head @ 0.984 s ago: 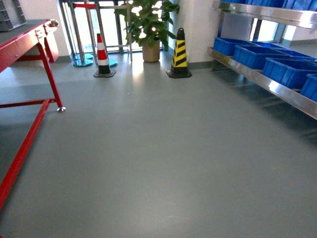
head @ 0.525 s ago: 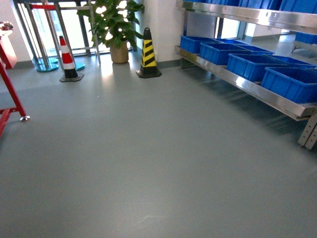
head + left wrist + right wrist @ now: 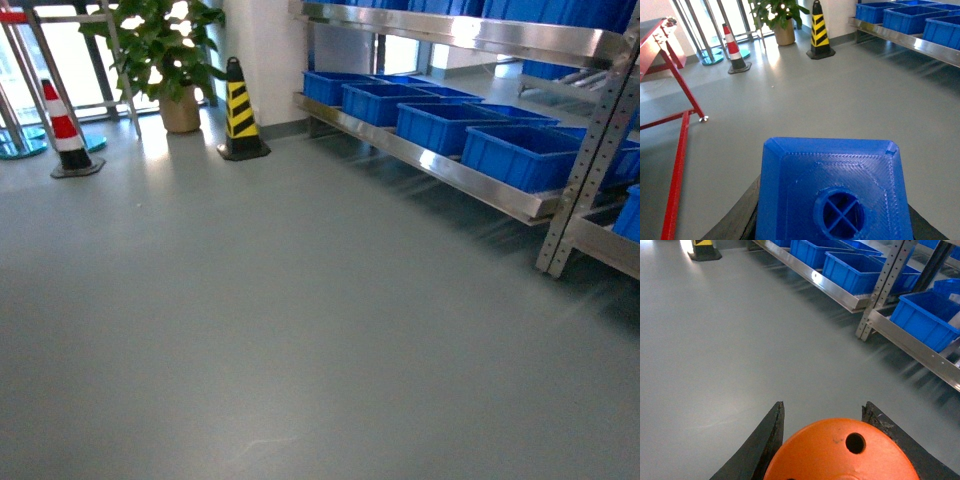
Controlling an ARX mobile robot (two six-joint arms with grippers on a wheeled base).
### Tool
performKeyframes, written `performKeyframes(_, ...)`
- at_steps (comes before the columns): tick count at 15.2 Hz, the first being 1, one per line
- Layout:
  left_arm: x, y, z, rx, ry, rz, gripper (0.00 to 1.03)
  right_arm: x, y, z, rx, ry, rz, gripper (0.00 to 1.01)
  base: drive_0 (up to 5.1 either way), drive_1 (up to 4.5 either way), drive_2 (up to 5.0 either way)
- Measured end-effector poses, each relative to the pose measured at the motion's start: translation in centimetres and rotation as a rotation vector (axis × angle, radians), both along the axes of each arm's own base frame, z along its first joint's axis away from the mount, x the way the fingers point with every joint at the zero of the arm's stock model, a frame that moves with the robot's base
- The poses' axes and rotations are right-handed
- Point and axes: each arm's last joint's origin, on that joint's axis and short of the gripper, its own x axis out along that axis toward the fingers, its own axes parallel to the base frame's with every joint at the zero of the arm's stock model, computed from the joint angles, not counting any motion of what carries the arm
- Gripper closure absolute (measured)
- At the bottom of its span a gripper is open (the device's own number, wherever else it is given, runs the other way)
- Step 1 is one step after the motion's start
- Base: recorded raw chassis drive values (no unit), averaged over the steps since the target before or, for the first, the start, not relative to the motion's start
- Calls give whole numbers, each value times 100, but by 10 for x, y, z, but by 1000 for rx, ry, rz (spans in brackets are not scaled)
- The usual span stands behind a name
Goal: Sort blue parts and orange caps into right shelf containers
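A blue part (image 3: 835, 190) with a round crossed hole in its top fills the bottom of the left wrist view. My left gripper (image 3: 835, 212) is shut on it, black fingers (image 3: 742, 210) showing at both sides. In the right wrist view an orange cap (image 3: 840, 455) with small holes in its flat top sits between the dark fingers (image 3: 771, 432) of my right gripper (image 3: 823, 407), which is shut on it. The right shelf containers (image 3: 520, 150), blue crates, stand in a row on the low steel shelf (image 3: 450, 172) at the right. Neither gripper shows in the head view.
A perforated shelf upright (image 3: 585, 150) stands on the floor at the right. A yellow-black cone (image 3: 237, 110), a red-white cone (image 3: 65, 135) and a potted plant (image 3: 165, 60) are at the back left. A red table frame (image 3: 675, 165) lies left of the left gripper.
The head view has swung to the right: the red table left the view, the cones and plant slid left, and the shelf with crates came nearer.
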Motion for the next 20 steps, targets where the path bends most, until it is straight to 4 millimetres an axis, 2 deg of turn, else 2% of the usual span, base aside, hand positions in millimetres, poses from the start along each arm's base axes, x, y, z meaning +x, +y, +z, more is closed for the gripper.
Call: performKeyframes(20, 0, 0, 0, 0, 0, 0, 59, 0, 0, 0, 0, 0, 0, 60, -158, -158, -158)
